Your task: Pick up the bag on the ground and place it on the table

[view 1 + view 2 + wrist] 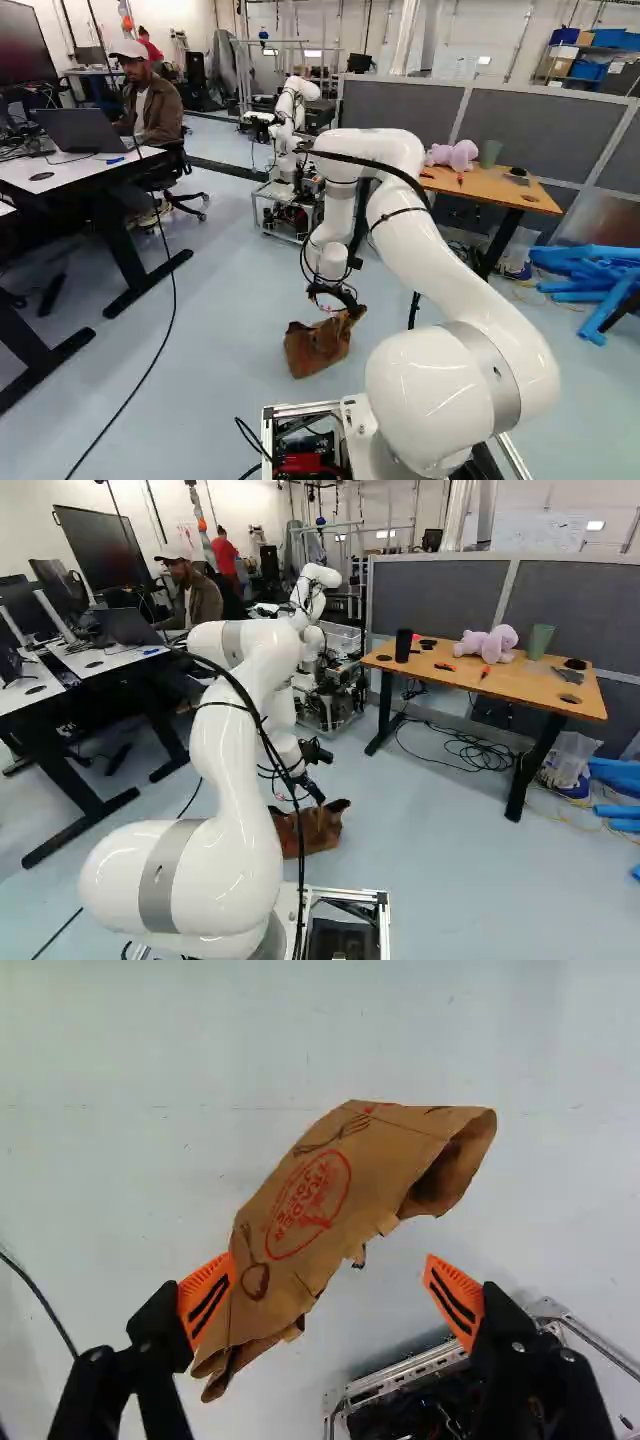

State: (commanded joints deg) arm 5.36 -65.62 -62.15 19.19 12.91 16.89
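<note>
In the right base view my gripper (pixel 312 788) hangs low over the brown paper bag (pixel 322 832), which rests on the floor. The left base view shows the same bag (pixel 318 346) below the wrist. Seen from the wrist, the gripper (pixel 329 1260) stands wide open. The crumpled bag (pixel 310 1200) lies slanted, partly between the fingers and partly ahead of them; one end is close by one orange pad (pixel 207 1295), and whether they touch I cannot tell. The other pad is clear of it. A wooden table (pixel 530 685) stands ahead to the right.
The table bears a pink plush toy (pixel 487 645), a green cup (pixel 540 640), a black cup (pixel 403 645) and small items. Another robot (pixel 292 110) stands beyond my arm. White desks (pixel 80 168) are at the left, blue tubes (pixel 590 275) at the right. Cables lie beneath the table.
</note>
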